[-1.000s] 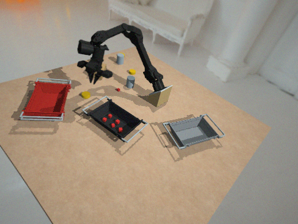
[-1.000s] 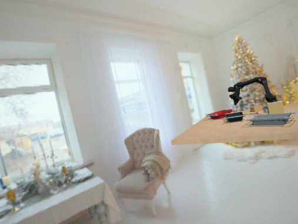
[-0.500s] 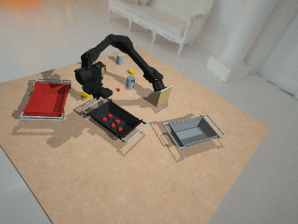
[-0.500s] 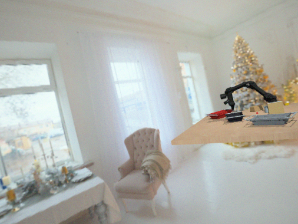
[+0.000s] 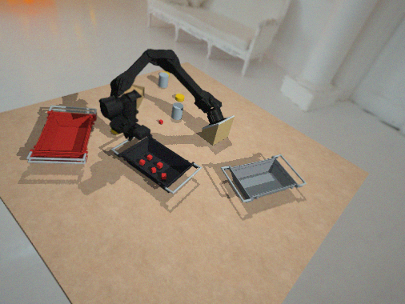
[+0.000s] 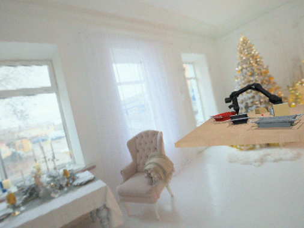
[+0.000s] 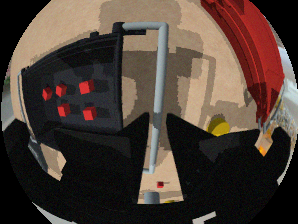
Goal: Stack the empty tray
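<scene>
Neither bar, the near one [image 5: 122, 145] [image 7: 161, 65] or the far one [image 5: 186, 180] [image 7: 20, 92], is being held across the loaded black tray [image 5: 172, 154] [image 6: 239, 119] [image 7: 105, 65]; nothing is being pinched by the slightly parted tool [image 5: 141, 135] [image 6: 237, 111] [image 7: 159, 116]. Both swings and the stacking are seemingly still being awaited.

We note a bare lane between the black tray [image 5: 176, 160] [image 6: 239, 119] [image 7: 75, 50] and the grey tray [image 5: 262, 180] [image 6: 274, 122], running toward the table's near edge. The red tray [image 5: 64, 134] [image 6: 223, 116] [image 7: 250, 45] obstructs the left edge; two grey cylinders [image 5: 177, 111] [image 5: 163, 80] obstruct the far side.
</scene>
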You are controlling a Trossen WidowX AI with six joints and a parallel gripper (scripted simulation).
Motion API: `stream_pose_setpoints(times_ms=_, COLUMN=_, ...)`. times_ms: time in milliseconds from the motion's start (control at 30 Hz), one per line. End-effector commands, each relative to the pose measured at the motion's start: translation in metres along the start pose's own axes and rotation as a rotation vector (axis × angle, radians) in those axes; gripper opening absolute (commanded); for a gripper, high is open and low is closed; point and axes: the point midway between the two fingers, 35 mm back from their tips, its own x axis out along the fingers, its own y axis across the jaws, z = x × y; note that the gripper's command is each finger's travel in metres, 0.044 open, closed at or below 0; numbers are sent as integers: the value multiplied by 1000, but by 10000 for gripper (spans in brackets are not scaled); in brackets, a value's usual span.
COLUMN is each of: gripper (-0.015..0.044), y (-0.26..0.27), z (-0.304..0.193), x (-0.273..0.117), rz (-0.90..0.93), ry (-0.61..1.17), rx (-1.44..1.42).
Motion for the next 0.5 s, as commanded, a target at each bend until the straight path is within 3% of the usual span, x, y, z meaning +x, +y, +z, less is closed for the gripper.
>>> stream_pose_setpoints(times_ms=0, gripper=82, y=0, z=-2, x=16, rz=-4, ry=6, rx=-7)
stream_pose_setpoints(times_ms=200, gripper=82, y=0, z=-3, x=26, rz=-5, ry=7, rx=-7)
stream_pose_setpoints(times_ms=467, gripper=82, y=14, z=-3, x=2, rz=-3, ry=7, rx=-7)
